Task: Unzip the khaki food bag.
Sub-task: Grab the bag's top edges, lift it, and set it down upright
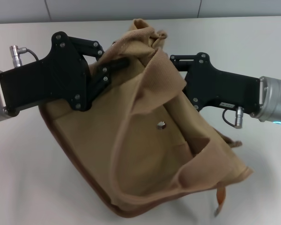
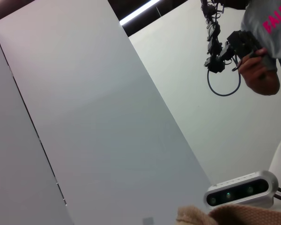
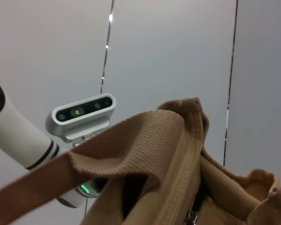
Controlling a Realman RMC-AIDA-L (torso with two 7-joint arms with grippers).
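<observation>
The khaki food bag is tilted on the white table, its snap stud facing up. One webbing handle drapes across its front. My left gripper reaches in from the left and is shut on the bunched fabric at the bag's top. My right gripper comes in from the right to the same top edge, its tip hidden behind the handle. The right wrist view shows the bag's top, the handle and a small metal zipper pull. A corner of the bag appears in the left wrist view.
A brown strap end pokes out under the bag's near corner. Each wrist view shows the other arm's wrist camera. A person holding a device stands behind the robot.
</observation>
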